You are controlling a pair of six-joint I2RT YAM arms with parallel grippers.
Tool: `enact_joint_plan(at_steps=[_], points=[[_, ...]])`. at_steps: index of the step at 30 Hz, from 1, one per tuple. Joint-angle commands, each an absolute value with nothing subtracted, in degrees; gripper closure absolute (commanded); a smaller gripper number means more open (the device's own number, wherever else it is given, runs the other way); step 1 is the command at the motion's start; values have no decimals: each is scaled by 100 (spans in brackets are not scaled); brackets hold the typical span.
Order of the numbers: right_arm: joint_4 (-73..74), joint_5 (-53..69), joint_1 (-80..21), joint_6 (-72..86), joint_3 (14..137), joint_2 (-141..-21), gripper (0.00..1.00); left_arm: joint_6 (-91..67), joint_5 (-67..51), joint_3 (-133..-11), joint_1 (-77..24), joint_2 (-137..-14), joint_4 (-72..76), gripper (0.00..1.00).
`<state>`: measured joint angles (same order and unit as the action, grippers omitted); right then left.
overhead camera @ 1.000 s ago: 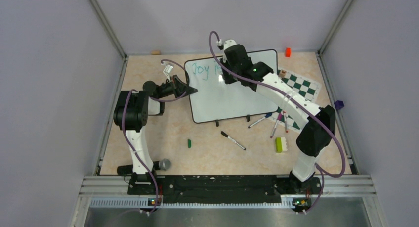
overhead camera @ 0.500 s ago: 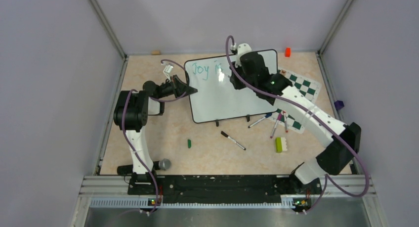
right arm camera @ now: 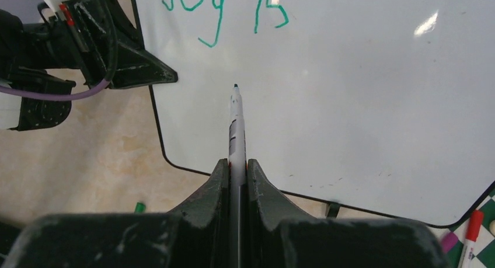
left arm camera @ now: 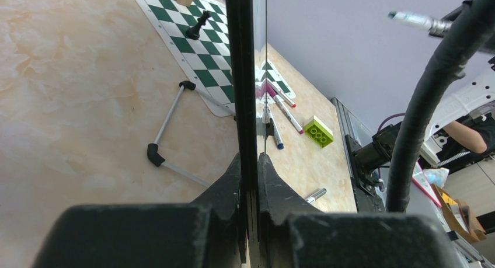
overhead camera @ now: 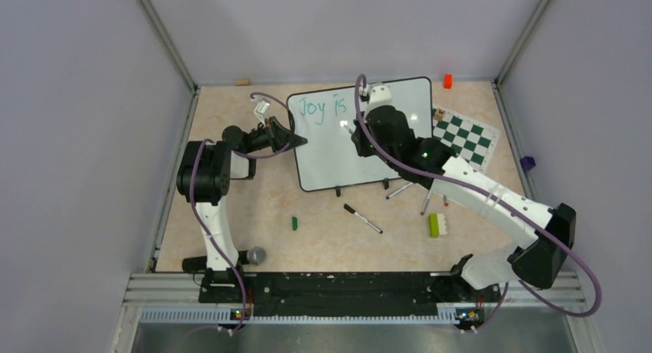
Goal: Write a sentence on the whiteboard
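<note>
The whiteboard (overhead camera: 330,157) stands tilted on the table, with teal-green words "Joy is" (overhead camera: 321,107) at its top left; the same words show in the right wrist view (right arm camera: 225,5). My left gripper (overhead camera: 298,141) is shut on the board's left edge, seen edge-on (left arm camera: 245,75) in the left wrist view. My right gripper (overhead camera: 355,134) is shut on a white marker (right arm camera: 236,128) whose green tip (right arm camera: 235,87) points at the blank board (right arm camera: 350,104) below the words. Whether the tip touches the board I cannot tell.
A green-and-white chess mat (overhead camera: 469,138) lies right of the board, with a black pawn (left arm camera: 197,26) on it. Loose markers (overhead camera: 362,218) (overhead camera: 427,195), a lime brick (overhead camera: 434,224), a green cap (overhead camera: 294,223) and an orange block (overhead camera: 447,81) lie around.
My right arm has swung toward me and risen, moving the marker from beside "is" to the blank area below the words. The left gripper and board have not moved.
</note>
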<state>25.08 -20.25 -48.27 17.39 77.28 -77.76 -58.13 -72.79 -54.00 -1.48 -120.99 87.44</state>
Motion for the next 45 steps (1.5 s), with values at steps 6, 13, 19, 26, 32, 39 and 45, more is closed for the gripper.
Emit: enact_joint_plan(at_steps=[6,13,19,26,32,39,45], points=[[2718,-2831,-5124,2911,7906,-8065,100,-5036,-8357,-5317,-326,-12076,9272,100],[3484,-2946,-5132,2911,9229,-8378,100,-4977,-8394,-5300,-261,-12041,9273,100],[3098,-3296,-5130,2918,9423,-8272,100,-4914,-8372,-5289,-230,-11977,9272,100],[1645,-3568,-4862,2121,9340,-8299,100,-4939,-8244,-5231,-278,-12042,9270,100],[1280,-2996,-4746,2123,8403,-8087,100,-4987,-8244,-5285,-355,-12102,9271,100],[882,-2615,-4916,1927,7220,-7369,100,-4992,-8201,-5273,-361,-12101,9272,100],[1831,-2773,-5309,2092,7774,-7954,100,-5011,-8172,-5273,-419,-12145,9272,100]])
